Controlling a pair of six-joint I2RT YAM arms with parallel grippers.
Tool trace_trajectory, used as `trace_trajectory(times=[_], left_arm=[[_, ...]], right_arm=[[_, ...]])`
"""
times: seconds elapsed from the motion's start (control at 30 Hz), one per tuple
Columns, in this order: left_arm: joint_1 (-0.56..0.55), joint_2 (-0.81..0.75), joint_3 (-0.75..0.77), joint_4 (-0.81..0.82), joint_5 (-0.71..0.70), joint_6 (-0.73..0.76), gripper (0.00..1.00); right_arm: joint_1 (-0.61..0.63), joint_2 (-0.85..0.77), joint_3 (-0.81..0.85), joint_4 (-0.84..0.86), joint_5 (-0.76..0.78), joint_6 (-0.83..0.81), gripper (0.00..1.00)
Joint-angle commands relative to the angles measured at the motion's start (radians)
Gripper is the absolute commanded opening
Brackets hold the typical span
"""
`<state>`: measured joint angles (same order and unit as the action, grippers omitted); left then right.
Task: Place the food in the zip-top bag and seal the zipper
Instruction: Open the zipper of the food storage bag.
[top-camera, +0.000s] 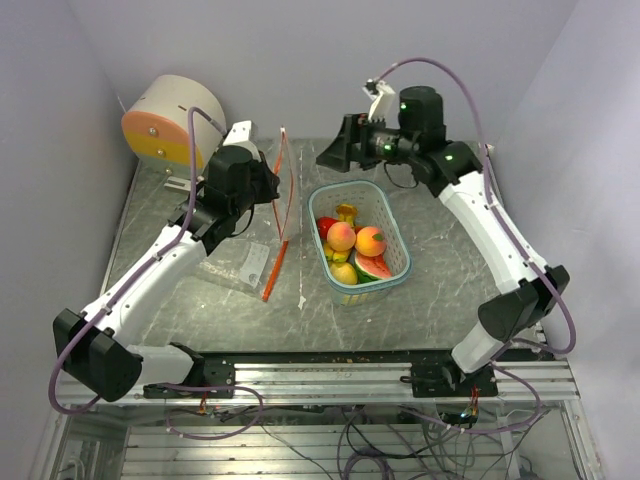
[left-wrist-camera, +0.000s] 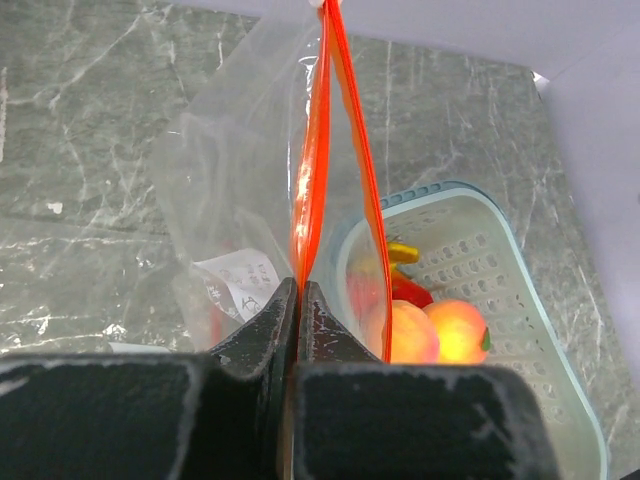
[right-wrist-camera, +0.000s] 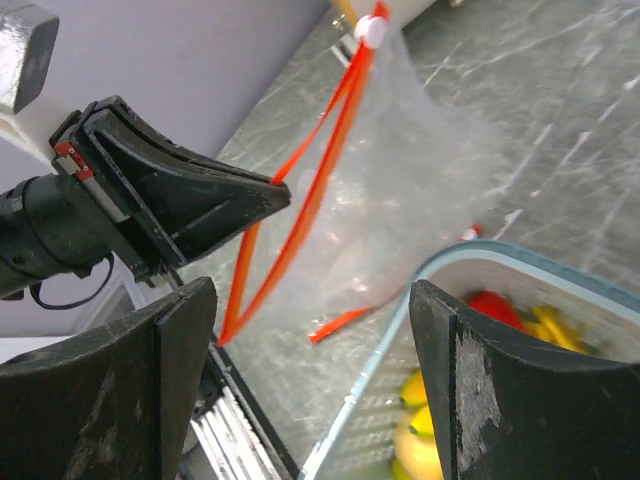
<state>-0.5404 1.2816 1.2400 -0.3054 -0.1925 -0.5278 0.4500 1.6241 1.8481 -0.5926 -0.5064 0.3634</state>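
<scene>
A clear zip-top bag (top-camera: 245, 265) with an orange zipper (top-camera: 285, 190) stands on edge left of the basket. My left gripper (top-camera: 272, 190) is shut on the zipper rim and holds the mouth up; in the left wrist view its fingertips (left-wrist-camera: 298, 292) pinch the orange strip (left-wrist-camera: 318, 150). The food lies in a pale blue basket (top-camera: 397, 228): peaches (top-camera: 342, 236), a red piece (top-camera: 326, 225), a watermelon slice (top-camera: 372, 266), and yellow pieces (top-camera: 344, 272). My right gripper (top-camera: 326, 157) is open and empty above the basket's far left end, facing the bag (right-wrist-camera: 400, 180).
A round white-and-orange device (top-camera: 170, 125) stands at the back left. Purple walls close in the sides and back. A metal rail (top-camera: 350, 372) runs along the near edge. A white slider (right-wrist-camera: 372, 28) sits at the zipper's far end.
</scene>
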Motion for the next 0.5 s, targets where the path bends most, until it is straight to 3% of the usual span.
trace_trajectory(times=[0.0, 0.47], left_arm=[[-0.005, -0.021, -0.007, 0.074, 0.047, -0.013, 0.07], [-0.004, -0.047, 0.025, 0.065, 0.056, -0.005, 0.07]], right_arm=[[0.038, 0.05, 0.002, 0.09, 0.077, 0.115, 0.77], [0.192, 0.179, 0.042, 0.125, 0.2, 0.158, 0.75]])
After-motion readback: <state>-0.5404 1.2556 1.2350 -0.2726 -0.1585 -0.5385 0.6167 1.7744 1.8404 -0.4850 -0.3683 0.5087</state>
